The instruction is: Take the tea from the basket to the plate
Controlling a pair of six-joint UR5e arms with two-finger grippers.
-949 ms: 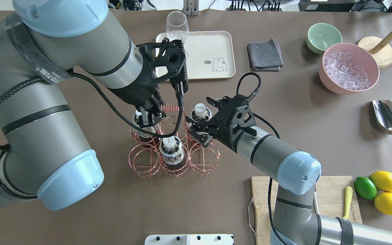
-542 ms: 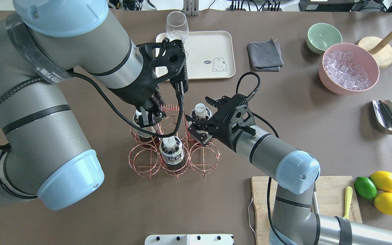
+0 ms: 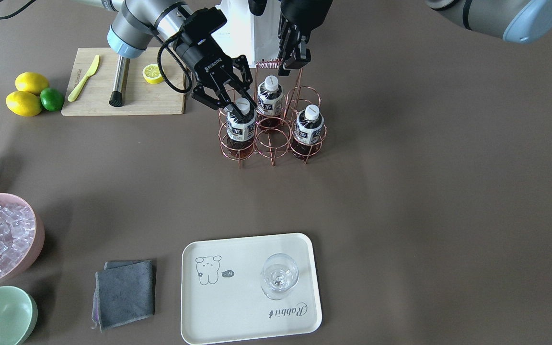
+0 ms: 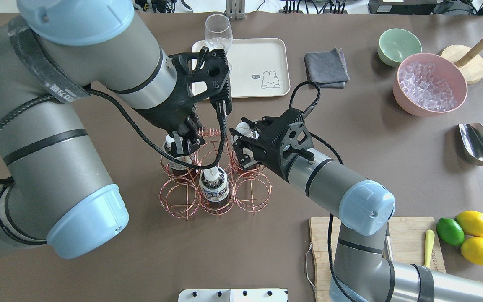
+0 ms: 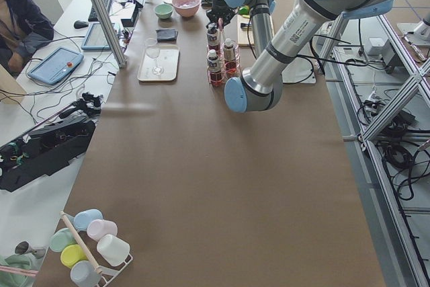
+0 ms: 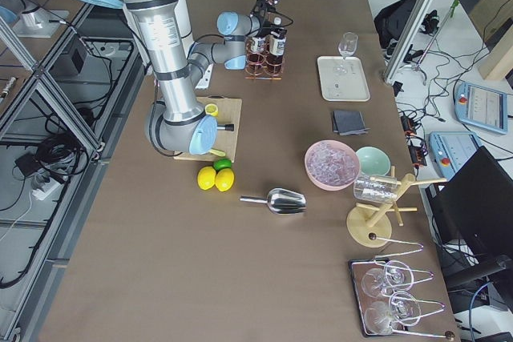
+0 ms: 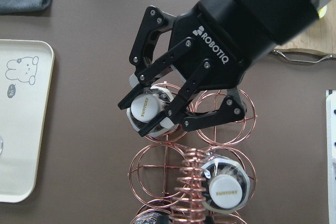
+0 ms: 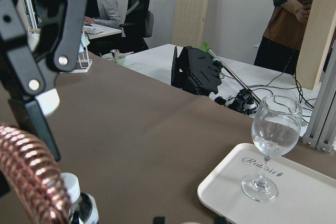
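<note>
The right pincer [image 3: 238,106] is down over the basket [image 3: 272,148] with its fingers closed, one on either side of the white cap of a tea [image 3: 240,128]. The pads touch the cap. That bottle stands upright directly beneath the pincer, in the end ring of the row farther from the robot.

A second tea bottle [image 3: 269,99] stands just beside this pincer, on the side toward the other arm, in the middle ring of the nearer row.

The left pincer [image 3: 293,60] sits up high, pressed together on the end of the basket's coiled handle [image 3: 267,63]. The third tea bottle [image 3: 309,127] stands below it, in the far row's other end ring.

The plate [image 3: 237,306] lies well apart from both pincers, out past the basket on the side away from the robot. A wine glass [image 3: 280,275] stands on it, in the half nearer the left pincer.
</note>
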